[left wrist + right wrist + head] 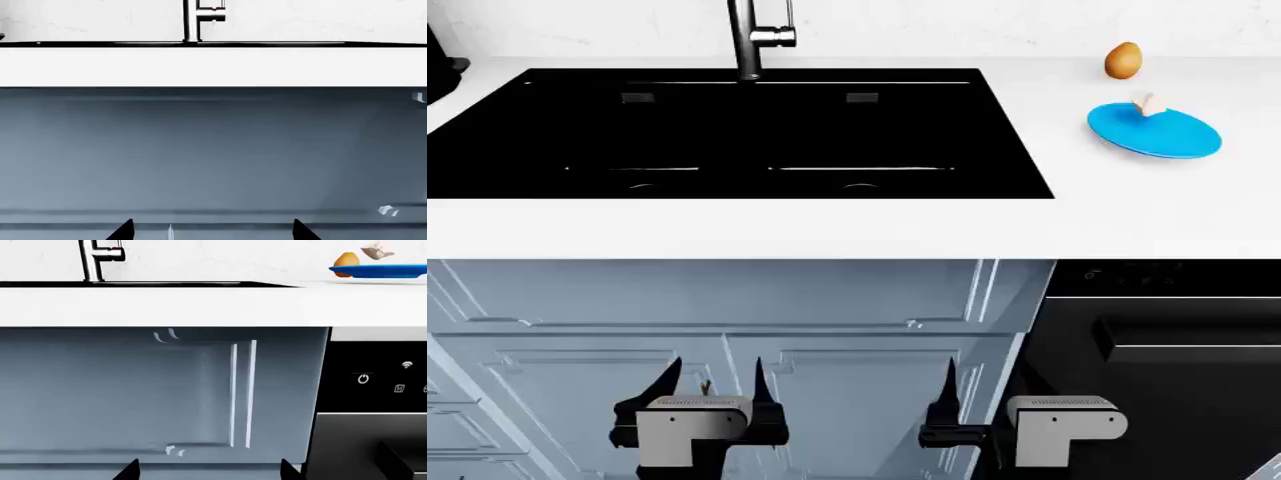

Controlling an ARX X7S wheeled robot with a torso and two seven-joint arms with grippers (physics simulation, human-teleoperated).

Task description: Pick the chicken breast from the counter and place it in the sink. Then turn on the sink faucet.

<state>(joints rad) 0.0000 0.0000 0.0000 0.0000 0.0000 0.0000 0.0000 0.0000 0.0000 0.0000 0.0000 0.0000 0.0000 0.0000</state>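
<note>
The chicken breast (1149, 103) (377, 251) is a small pale lump in the air just above the back edge of a blue plate (1154, 133) (380, 271), on the white counter (827, 228) to the right of the sink. The black sink (1014, 150) lies in the counter, with the dark-grey faucet (747, 38) (193, 20) (93, 260) standing at its far rim. My left gripper (714, 385) (213, 231) and right gripper (974, 400) (208, 471) hang low in front of the cabinet doors, below counter height. Both are open with nothing between their fingers.
An orange-brown egg-shaped object (1122, 60) (345, 262) stands behind the plate. Blue-grey cabinet doors (761, 320) face both grippers under the counter's front edge. A black appliance front (1174, 330) with a control panel (380, 380) fills the right side. A dark object (438, 60) sits at the far left.
</note>
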